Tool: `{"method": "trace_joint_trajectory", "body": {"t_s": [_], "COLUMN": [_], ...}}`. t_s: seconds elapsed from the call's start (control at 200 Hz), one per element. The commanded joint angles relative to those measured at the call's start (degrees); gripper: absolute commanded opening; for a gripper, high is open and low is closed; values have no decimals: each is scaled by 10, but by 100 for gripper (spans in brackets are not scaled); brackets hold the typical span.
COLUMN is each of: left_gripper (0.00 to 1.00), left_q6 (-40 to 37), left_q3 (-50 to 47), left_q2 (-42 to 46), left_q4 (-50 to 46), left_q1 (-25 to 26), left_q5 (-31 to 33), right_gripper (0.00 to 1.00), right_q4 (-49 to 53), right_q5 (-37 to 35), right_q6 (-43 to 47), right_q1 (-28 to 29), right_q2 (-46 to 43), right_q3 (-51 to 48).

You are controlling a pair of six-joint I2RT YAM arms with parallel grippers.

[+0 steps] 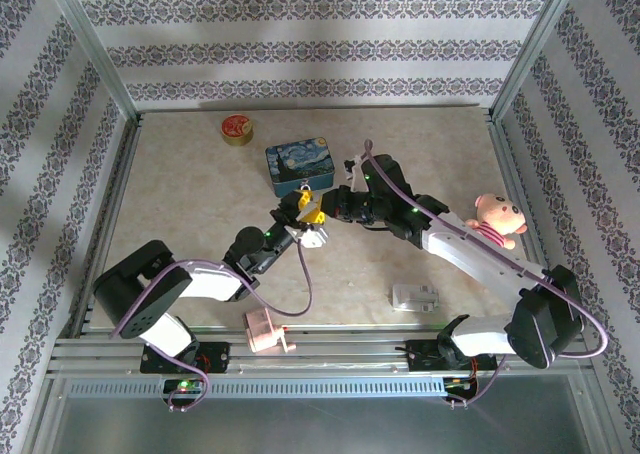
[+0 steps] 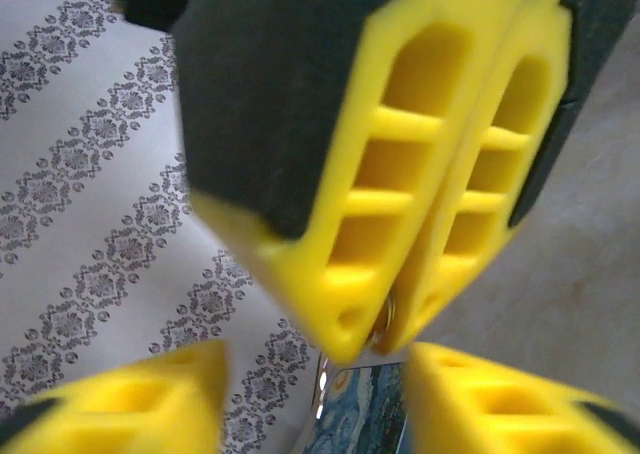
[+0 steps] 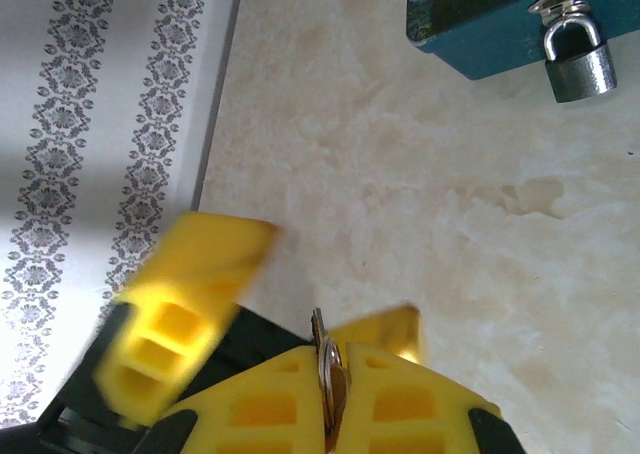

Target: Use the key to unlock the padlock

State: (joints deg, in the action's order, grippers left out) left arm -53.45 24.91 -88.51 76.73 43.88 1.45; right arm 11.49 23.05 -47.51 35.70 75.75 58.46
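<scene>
The padlock [image 3: 576, 62], small and silvery, hangs by its shackle from the hasp of the blue painted tin [image 3: 470, 34], with its shackle closed. My right gripper [image 3: 329, 359] is shut on the key [image 3: 320, 326], whose thin metal tip sticks out past the yellow fingertips. In the left wrist view the right gripper [image 2: 385, 332] fills the middle, a glint of the key [image 2: 386, 314] between its pads. My left gripper [image 2: 315, 404] stands open just in front of it, a finger on each side. Both grippers [image 1: 310, 212] meet in mid-table, just in front of the tin [image 1: 298, 166].
A round red and gold tin [image 1: 237, 129] sits at the back. A pink plush toy [image 1: 497, 219] lies at the right. A pink object [image 1: 268, 331] and a pale grey one [image 1: 415, 296] lie near the front edge. Patterned walls enclose the table.
</scene>
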Motion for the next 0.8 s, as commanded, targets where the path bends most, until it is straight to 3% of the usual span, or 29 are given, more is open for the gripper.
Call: {"method": "trace_joint_trajectory", "body": {"t_s": [0.0,0.12,0.225,0.345,0.41,0.54,0.68,0.795], "left_gripper": [82,100,99,99,99,99,99,97], "left_q6": [85,201,300,419,493,635,773,860], "left_q3": [-21,-23,16,55,69,108,174,202], "left_q2": [73,204,308,377,389,374,307,253], "left_q4": [-47,-235,-458,-595,-610,-596,-599,-569], "left_q1": [9,9,5,-20,-39,-87,-147,-169], "left_q5": [-21,-60,-102,-138,-162,-292,-432,-485], "right_gripper": [0,0,0,0,0,0,0,0], "right_q4": [-31,-60,-85,-132,-166,-240,-323,-411], "right_q5": [-17,-15,-10,16,40,98,140,167], "right_q6": [22,27,40,63,80,119,127,99], "right_q1": [-23,-45,-59,-69,-72,-72,-72,-71], "right_q2": [-32,-58,-79,-97,-103,-112,-120,-116], "right_q3": [-21,-52,-75,-102,-116,-146,-187,-218]}}
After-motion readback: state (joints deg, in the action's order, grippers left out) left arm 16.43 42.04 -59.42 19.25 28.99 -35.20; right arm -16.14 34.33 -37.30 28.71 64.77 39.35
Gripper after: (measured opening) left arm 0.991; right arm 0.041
